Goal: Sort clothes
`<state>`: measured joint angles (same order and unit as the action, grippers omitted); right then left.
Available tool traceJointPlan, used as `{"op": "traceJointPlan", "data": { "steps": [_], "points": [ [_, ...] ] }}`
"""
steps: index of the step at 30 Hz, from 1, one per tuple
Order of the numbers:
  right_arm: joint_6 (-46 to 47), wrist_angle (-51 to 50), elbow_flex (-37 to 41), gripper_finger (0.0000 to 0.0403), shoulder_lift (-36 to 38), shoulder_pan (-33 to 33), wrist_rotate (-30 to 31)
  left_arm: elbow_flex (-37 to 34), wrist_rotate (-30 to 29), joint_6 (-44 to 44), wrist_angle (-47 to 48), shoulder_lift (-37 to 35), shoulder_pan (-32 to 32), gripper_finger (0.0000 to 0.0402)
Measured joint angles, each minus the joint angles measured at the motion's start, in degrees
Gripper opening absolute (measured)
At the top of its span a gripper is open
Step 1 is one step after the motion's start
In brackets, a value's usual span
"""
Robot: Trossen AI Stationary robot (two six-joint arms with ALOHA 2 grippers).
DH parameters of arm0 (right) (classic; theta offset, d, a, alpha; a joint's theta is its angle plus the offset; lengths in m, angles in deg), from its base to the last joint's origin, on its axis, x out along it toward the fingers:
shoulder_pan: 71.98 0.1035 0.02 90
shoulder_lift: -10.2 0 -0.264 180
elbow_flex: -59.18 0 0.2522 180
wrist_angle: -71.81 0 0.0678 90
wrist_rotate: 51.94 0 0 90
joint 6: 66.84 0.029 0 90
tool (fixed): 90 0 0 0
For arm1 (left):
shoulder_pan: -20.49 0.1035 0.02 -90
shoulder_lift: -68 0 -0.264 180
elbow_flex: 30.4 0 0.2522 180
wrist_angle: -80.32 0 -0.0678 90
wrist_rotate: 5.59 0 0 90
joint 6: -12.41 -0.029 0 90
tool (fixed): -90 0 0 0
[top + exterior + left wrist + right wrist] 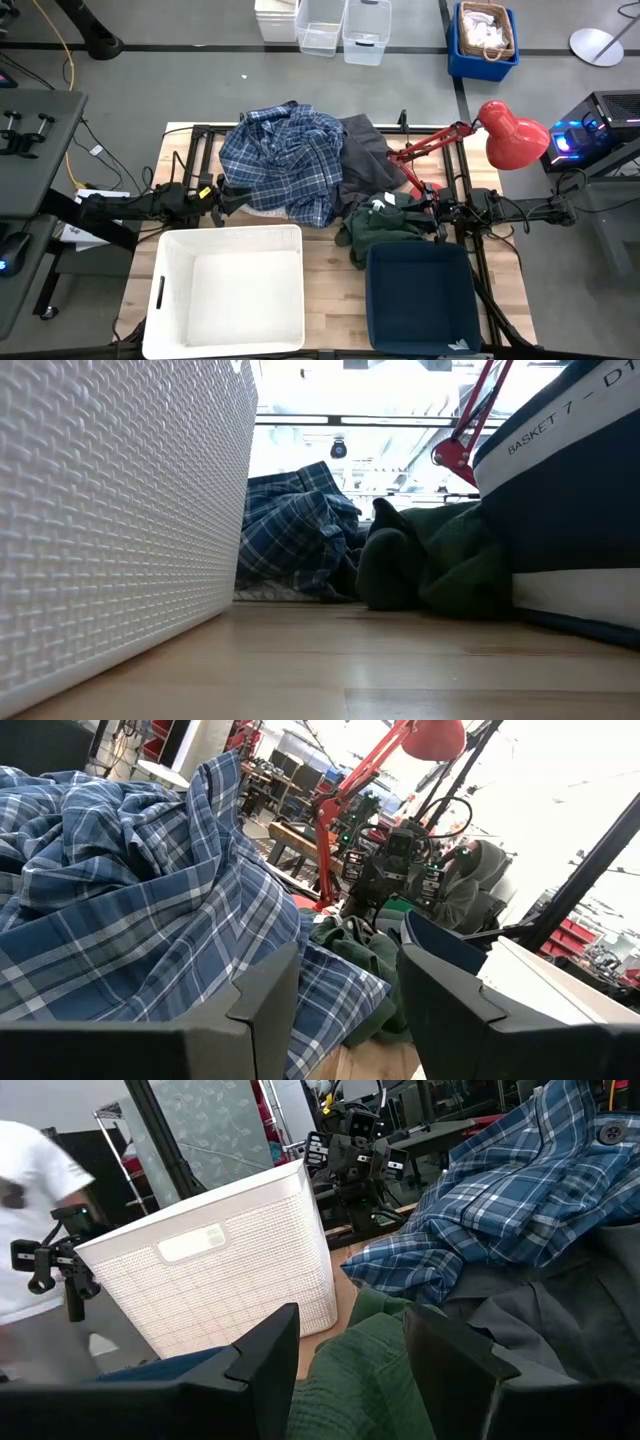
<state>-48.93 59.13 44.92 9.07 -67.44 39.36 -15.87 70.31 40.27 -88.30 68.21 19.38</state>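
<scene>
A pile of clothes lies on the far middle of the table. It holds a blue-and-white plaid shirt (285,160), a dark grey garment (365,150) and a dark green one (385,225) with a white label. A white edge (262,212) shows under the plaid shirt. My left gripper (232,195) is open and level at the plaid shirt's left edge (150,920). My right gripper (432,215) is open and level at the green garment's right edge. Green cloth (350,1380) lies between its fingers. My left gripper (348,960) comes level from the table's left, with the plaid shirt's edge (330,985) just past its fingers; whether it touches, I cannot tell. My right gripper (352,1320) comes level from the table's right, with the green garment between its fingers; whether they touch it, I cannot tell.
A white basket (225,290) stands at the near left and a dark blue basket (420,300) at the near right, close to the green garment. A red desk lamp (510,130) reaches over the far right. A person in white (30,1170) stands off the table's near side.
</scene>
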Motion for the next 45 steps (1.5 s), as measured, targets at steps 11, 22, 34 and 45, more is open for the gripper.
{"op": "traceJointPlan", "data": {
  "steps": [11, 22, 34, 45],
  "points": [
    [0.0, 0.0, 0.01, 0.0179, 0.02, 0.01, -0.01, 0.0, -0.01, 0.01, 0.0, -0.02, -0.01, 0.016],
    [0.0, 0.0, -0.01, 0.0179, -0.04, 0.02, 0.0, 5.48, -12.19, 8.63, -22.03, 11.17, 0.56, 0.016],
    [0.0, -0.01, 0.0, 0.0179, -0.02, 0.0, 0.0, 62.03, -0.05, -23.4, 37.32, 59.73, 19.59, 0.0184],
    [0.0, 0.0, 0.01, 0.0179, -0.02, 0.01, -0.01, 84.94, 9.37, -17.73, 64.31, 93.17, 27.13, 0.0239]
  ]
}}
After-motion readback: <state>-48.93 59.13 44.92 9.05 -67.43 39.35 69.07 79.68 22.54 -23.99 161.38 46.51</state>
